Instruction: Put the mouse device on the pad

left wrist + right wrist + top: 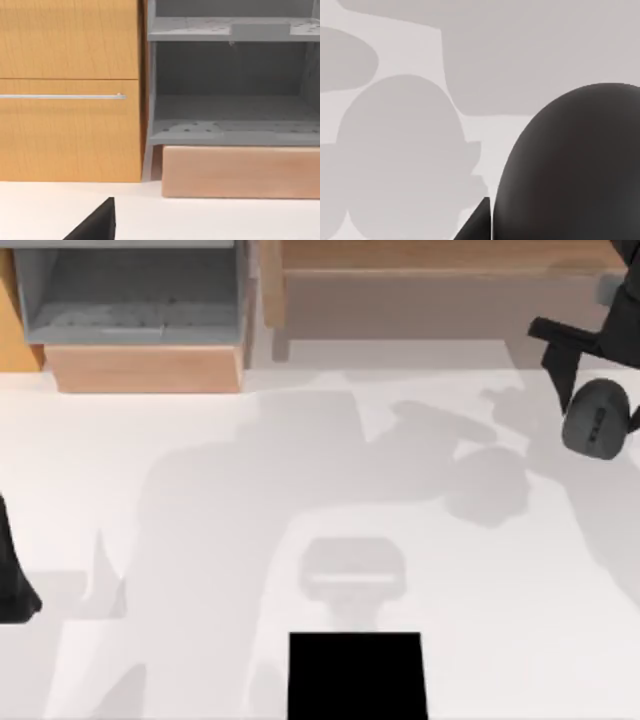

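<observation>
The mouse point(597, 418) is a dark grey rounded device held above the white table at the far right, and its shadow falls on the surface to its left. My right gripper point(583, 388) reaches in from the top right corner and is shut on the mouse. In the right wrist view the mouse point(570, 165) bulks large and close, with a dark fingertip point(477, 225) beside it. The pad point(357, 675) is a flat black rectangle at the table's front edge, near the middle, with nothing on it. My left arm point(15, 580) stays parked at the left edge.
A grey open shelf unit point(130, 295) on a wooden block point(145, 368) stands at the back left. A wooden cabinet point(70, 90) with a metal handle stands beside it. A wooden bench point(440, 280) runs along the back right.
</observation>
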Tool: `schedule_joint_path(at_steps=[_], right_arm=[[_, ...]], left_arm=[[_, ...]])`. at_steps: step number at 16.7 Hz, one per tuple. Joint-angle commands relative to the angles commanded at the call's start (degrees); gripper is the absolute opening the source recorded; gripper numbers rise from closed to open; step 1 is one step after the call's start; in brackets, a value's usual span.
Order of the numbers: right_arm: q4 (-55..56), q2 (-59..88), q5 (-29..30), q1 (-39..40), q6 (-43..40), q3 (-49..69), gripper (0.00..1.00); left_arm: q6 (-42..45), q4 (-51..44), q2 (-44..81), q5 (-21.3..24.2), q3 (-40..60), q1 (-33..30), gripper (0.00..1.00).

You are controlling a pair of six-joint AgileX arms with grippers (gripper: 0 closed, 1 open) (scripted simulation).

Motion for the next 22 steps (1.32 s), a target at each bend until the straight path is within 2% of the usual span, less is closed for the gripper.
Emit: schedule_joint_path(at_steps=[14,18,22], right_arm=[[6.5,-8.6,-0.1,25.5,113.9,-15.7,0.0],[8.2,-10.8,0.1,32.8,143.2,-19.7,0.0],[9.6,-12.8,0.3,39.5,168.5,-23.2,0.0]], left_arm=[[0.0,0.0,0.0,0.0,0.0,0.0,1.0],[0.0,0.0,0.0,0.0,0.0,0.0,1.0],[0.0,0.0,0.0,0.0,0.0,0.0,1.0]])
